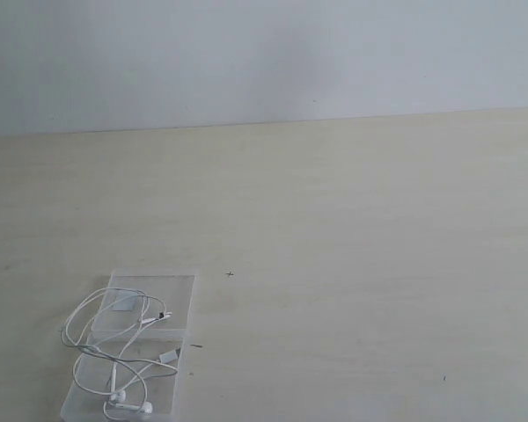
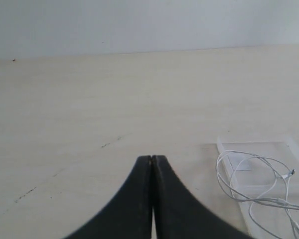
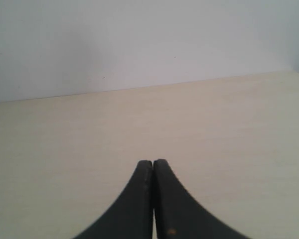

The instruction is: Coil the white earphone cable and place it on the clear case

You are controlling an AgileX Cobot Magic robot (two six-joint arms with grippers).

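**Colleague:** Where is the cable, and what are the jaws doing?

**Me:** The white earphone cable [image 1: 113,374] lies in loose loops on top of the clear case [image 1: 180,299], in the lower left part of the exterior view. One loop hangs a little over the case's left edge. The two earbuds rest on the near half. The left gripper [image 2: 152,158] has its jaws pressed together and holds nothing. The right gripper [image 3: 153,162] is the same.

**Colleague:** Which arm is closer to it?

**Me:** The left one, I judge. Its wrist camera sees the case and the cable off to one side of the fingertips, not straight ahead of them. The right wrist camera sees only the bare table [image 1: 352,264] and the wall.

**Colleague:** And the long axis?

**Me:** The case runs lengthwise from the near edge of the table toward the wall, slightly slanted, and the cable stretches along it. To me the task looks almost finished. If I tidy the loop, the left arm must first turn toward the case and open its jaws.
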